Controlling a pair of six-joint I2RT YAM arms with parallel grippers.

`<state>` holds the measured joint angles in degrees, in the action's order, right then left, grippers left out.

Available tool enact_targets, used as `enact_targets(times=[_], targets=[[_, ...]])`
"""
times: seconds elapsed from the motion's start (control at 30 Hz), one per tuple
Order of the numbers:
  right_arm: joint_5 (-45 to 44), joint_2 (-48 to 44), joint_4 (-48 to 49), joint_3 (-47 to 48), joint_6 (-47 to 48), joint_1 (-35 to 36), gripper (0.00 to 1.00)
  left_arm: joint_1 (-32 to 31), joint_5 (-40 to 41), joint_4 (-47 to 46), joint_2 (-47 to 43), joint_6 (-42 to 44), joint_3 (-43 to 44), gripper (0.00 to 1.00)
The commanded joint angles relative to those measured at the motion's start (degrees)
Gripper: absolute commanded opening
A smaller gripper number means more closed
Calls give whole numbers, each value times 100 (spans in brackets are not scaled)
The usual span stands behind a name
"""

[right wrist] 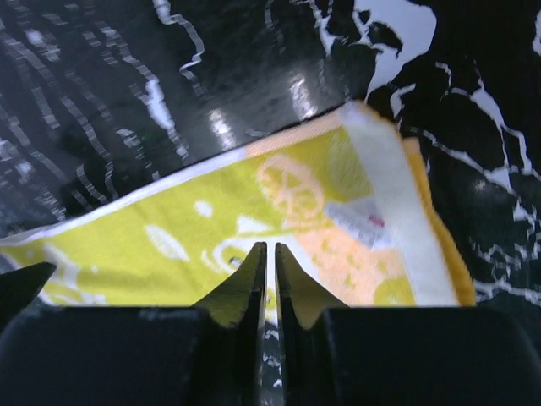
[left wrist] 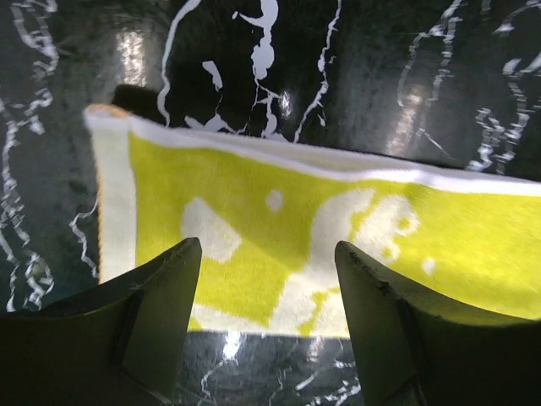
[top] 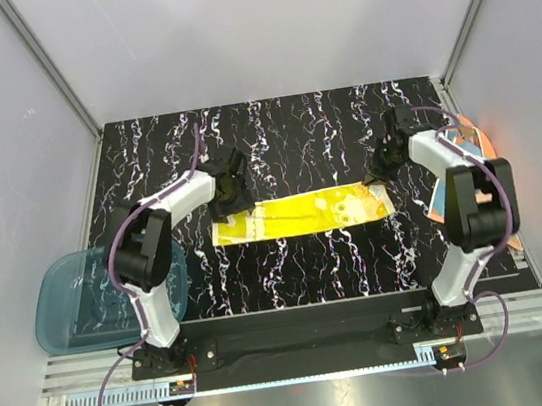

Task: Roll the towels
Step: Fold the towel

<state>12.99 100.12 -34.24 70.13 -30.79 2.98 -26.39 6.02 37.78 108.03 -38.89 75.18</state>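
A yellow-green towel (top: 298, 212) with white and orange prints lies flat as a long folded strip across the middle of the black marbled table (top: 311, 268). My left gripper (top: 226, 204) hovers over its left end, jaws wide open and empty. In the left wrist view the towel (left wrist: 338, 228) lies between and beyond the open gripper (left wrist: 269, 254). My right gripper (top: 379, 170) is over the towel's right end. In the right wrist view it (right wrist: 266, 249) is shut with nothing between the jaws, just above the towel (right wrist: 169, 237) with its white label.
A translucent blue bin (top: 73, 301) sits off the table's left edge by the left arm. More folded cloth in orange, blue and white (top: 473, 142) lies at the table's right edge behind the right arm. White walls enclose the table.
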Motion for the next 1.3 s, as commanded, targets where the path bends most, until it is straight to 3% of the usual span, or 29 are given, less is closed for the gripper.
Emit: enact_targets(times=[0.0, 0.27, 0.7, 0.9, 0.97, 1.1, 1.27], targets=[[-156, 692, -294, 360, 240, -26, 14, 64, -233, -192, 366, 224, 348, 69], [-412, 1527, -364, 730, 248, -43, 13, 582, -154, -315, 798, 531, 331, 70], [-263, 2267, -1014, 2355, 275, -140, 18, 1207, -127, 186, 887, 682, 859, 73], [-367, 1661, -1515, 3005, 529, -131, 52, 1215, -189, 737, 237, 751, 1331, 75], [-552, 1311, -1735, 3033, 634, -140, 58, 1207, -110, 993, -69, 883, 1552, 75], [-640, 362, -1481, 1957, 574, -140, 71, 1207, -75, 1661, -677, 1120, 2087, 75], [-53, -736, -401, 329, 153, -140, 71, 1207, 163, 1488, -1668, 1874, 1792, 76]])
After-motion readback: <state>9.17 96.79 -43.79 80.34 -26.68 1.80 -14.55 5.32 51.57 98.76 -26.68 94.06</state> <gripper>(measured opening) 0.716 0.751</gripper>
